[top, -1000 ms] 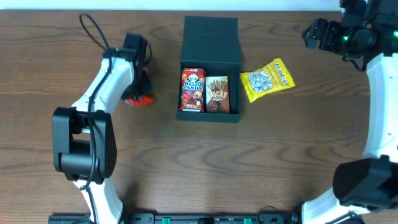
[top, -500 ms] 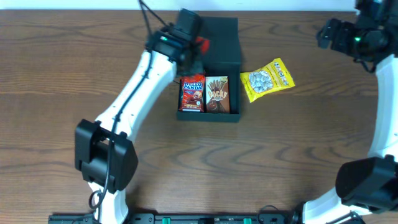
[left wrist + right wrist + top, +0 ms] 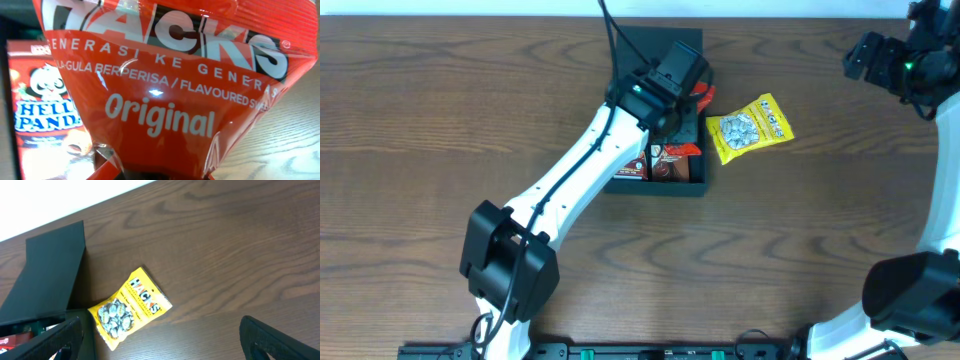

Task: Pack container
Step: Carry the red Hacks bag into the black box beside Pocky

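Note:
The container (image 3: 658,187), a dark teal box, stands at the table's middle back with its flap lid (image 3: 660,45) open to the rear. Inside lie a red Hello Panda box (image 3: 44,111) and a brown Pocky box (image 3: 673,166), both partly hidden by my left arm. My left gripper (image 3: 698,100) hangs over the container's right side, shut on a red Hacks packet (image 3: 165,90) that fills the left wrist view. A yellow Hacks packet (image 3: 750,127) lies on the table just right of the container. My right gripper (image 3: 876,60) stays open at the far right, well away from the yellow packet (image 3: 131,307).
Bare wooden table (image 3: 440,120) spreads left, right and in front of the container. My left arm (image 3: 570,190) runs diagonally from the front left up to the container. The table's back edge meets a white wall (image 3: 60,200).
My left arm has swung from the table's left side to over the container, carrying the red packet. The right gripper has drifted slightly rightward.

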Robot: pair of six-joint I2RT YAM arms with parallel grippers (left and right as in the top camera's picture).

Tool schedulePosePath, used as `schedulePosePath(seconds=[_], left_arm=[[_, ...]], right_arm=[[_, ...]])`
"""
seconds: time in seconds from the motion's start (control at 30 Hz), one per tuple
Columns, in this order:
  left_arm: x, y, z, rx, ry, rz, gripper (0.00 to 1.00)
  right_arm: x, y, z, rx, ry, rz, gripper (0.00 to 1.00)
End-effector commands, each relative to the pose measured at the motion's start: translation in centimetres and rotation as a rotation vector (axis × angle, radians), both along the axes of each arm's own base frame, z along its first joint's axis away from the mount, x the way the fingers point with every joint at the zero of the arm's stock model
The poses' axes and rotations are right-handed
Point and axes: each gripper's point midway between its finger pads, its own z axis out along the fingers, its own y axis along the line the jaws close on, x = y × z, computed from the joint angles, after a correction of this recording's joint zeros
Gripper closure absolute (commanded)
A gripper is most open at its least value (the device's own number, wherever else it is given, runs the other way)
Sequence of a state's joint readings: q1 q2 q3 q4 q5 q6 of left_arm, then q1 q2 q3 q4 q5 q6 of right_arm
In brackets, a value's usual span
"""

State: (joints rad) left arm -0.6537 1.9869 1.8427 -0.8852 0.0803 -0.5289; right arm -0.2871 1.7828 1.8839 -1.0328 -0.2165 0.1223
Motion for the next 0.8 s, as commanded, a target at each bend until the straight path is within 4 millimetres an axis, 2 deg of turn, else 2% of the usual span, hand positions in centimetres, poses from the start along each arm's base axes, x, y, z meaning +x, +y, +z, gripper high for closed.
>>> schedulePosePath(seconds=[0.0, 0.13, 0.17, 0.23, 0.27, 0.43, 0.63, 0.77], left_arm=[[0.0, -0.2, -1.0, -0.026, 0.058, 0.08, 0.94], [-0.6, -0.9, -1.7, -0.054, 0.109, 0.066, 0.94], [-0.7, -1.0, -1.8, -0.057, 0.116, 0.059, 0.9], [-0.8, -1.1, -1.9, -0.059, 0.119, 0.057, 0.45], [-0.7, -1.1, -1.9, -0.059, 0.116, 0.054, 0.28], [-0.6, -1.0, -1.9, -0.049, 0.106, 0.048, 0.08], [0.0, -0.5, -1.3, -0.046, 0.083, 0.057, 0.1], [1.4, 1.8, 0.1, -0.012, 0.023, 0.091, 0.1]], right_arm=[[-0.2, -0.3, 0.9, 0.0, -0.015, -0.017, 0.01], [-0.3, -0.3, 0.8, -0.001, -0.013, -0.016, 0.01], [-0.3, -0.3, 0.8, -0.005, -0.012, -0.011, 0.01], [-0.3, -0.3, 0.8, -0.006, -0.012, -0.009, 0.01], [-0.3, -0.3, 0.8, -0.006, -0.012, -0.009, 0.01], [-0.3, -0.3, 0.8, -0.01, -0.011, -0.003, 0.01], [-0.4, -0.3, 0.8, -0.016, -0.008, 0.006, 0.01], [-0.5, 0.2, 0.3, 0.003, -0.001, 0.03, 0.01]])
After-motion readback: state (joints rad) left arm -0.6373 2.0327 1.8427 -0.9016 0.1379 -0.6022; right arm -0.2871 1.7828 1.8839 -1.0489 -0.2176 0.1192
